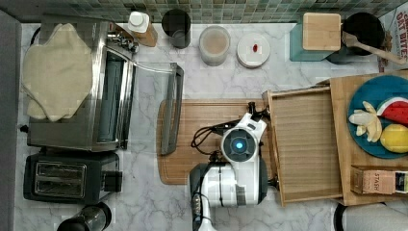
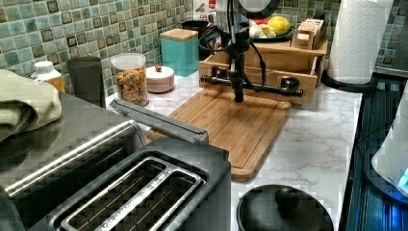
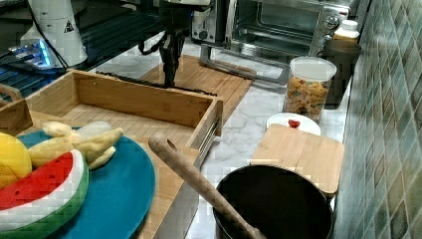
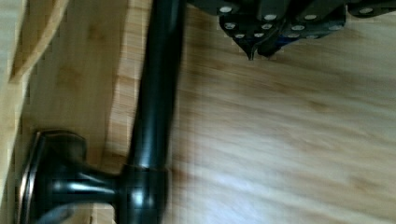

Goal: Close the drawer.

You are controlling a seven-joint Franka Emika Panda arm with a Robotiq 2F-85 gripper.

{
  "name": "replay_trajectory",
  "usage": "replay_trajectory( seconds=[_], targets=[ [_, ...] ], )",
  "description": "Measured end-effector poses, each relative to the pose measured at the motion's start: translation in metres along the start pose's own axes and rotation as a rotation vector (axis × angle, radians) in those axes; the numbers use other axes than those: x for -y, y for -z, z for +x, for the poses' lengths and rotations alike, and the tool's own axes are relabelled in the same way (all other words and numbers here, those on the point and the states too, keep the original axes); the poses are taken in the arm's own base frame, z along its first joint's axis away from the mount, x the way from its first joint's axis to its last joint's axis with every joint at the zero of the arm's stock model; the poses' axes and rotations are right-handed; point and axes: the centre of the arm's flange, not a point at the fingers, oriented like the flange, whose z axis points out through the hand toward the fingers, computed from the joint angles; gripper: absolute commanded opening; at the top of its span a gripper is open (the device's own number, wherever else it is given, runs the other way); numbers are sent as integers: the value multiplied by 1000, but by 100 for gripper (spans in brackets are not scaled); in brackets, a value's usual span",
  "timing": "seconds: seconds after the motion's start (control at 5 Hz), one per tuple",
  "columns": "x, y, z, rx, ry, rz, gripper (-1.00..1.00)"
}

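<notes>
The drawer (image 1: 308, 144) stands pulled out from under the wooden top, its striped bottom bare and its front wall (image 3: 139, 102) facing the cutting board. A dark bar handle (image 4: 156, 93) runs along the drawer front (image 2: 260, 77). My gripper (image 2: 238, 97) points straight down over the cutting board, just in front of the handle (image 2: 269, 88) and beside it, not around it. The fingertips (image 4: 254, 50) meet with nothing between them, so the gripper is shut. In the right view the gripper (image 3: 169, 79) hangs just beyond the drawer's front wall.
A bamboo cutting board (image 1: 192, 125) lies below the gripper. A toaster oven's open door (image 1: 171, 108) borders the board on the top view's left. A blue plate of fruit (image 1: 380, 115) and a tea box (image 1: 377, 180) sit on the wooden top. A paper towel roll (image 2: 358, 38) stands nearby.
</notes>
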Motion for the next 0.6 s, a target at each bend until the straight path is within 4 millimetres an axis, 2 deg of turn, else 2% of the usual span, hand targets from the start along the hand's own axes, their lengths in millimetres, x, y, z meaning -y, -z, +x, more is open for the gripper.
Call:
replay_trajectory(
  seconds=[0.2,0.6],
  targets=[
    [-35,-16,-8,11,64,8,-100],
    [-114,-25,-17,10,-46,26,-100]
  ],
)
